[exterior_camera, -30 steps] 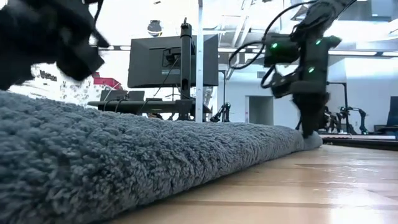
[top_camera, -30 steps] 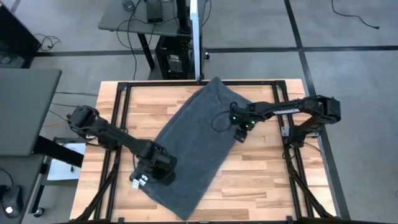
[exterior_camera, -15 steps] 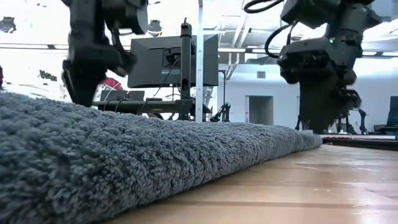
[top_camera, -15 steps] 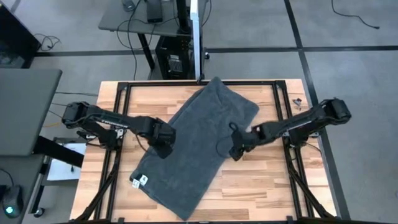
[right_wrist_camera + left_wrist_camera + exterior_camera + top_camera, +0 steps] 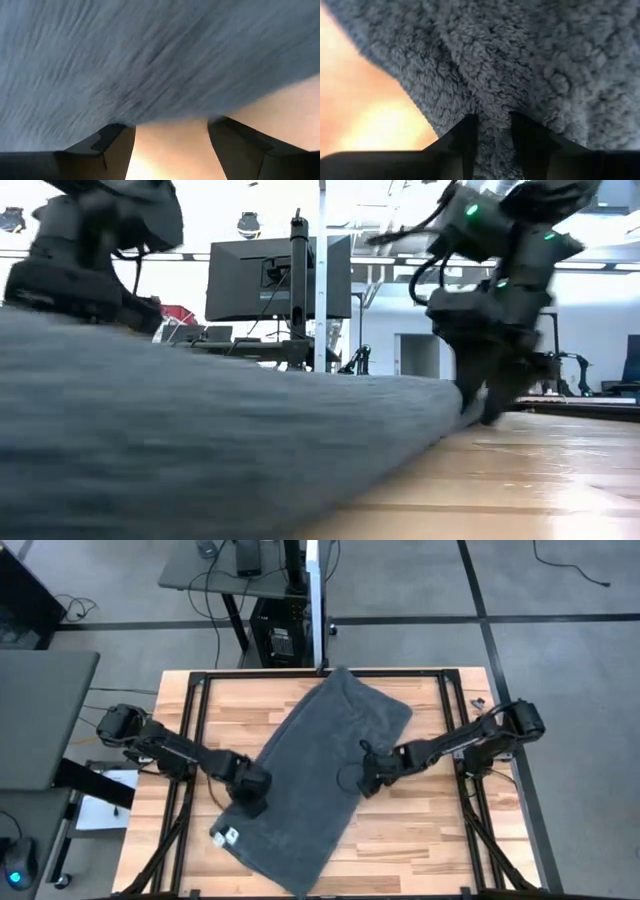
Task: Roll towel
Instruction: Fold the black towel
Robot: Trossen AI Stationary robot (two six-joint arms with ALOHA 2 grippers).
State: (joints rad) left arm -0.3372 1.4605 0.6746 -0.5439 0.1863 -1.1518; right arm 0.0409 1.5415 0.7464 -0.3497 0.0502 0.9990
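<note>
The dark grey towel [image 5: 320,770] lies flat and slantwise on the wooden table, from the far middle to the near edge. Its white tag [image 5: 226,834] is at the near left corner. My left gripper [image 5: 250,805] is down on the towel's left long edge, its fingers a little apart [image 5: 492,135]. My right gripper [image 5: 362,785] stands open at the towel's right long edge, tips near the table [image 5: 485,405]. Bare wood shows between its fingers [image 5: 171,132], and the towel's edge [image 5: 170,117] lies just ahead of them. My left gripper has its fingertips [image 5: 470,131] set down into the towel's pile just inside the left long edge [image 5: 415,95], coming steeply from above. A ridge of cloth [image 5: 492,107] stands in the narrow gap between the fingers. The towel lies on the table there. Whether my right gripper touches the towel's edge, I cannot tell.
A monitor on a stand [image 5: 278,278] is beyond the table's far edge. Black frame rails [image 5: 185,780] run along both table sides under the arms. Bare wood [image 5: 420,830] lies to the right of the towel, and a smaller patch at the far left [image 5: 240,710].
My left gripper went from the tag corner toward the far edge along the towel's left edge, then came back toward the near edge and sank onto the cloth. My right gripper travelled from the towel's far right part toward the near edge, sinking and rolling its wrist. The towel's near part now shows blurred.
</note>
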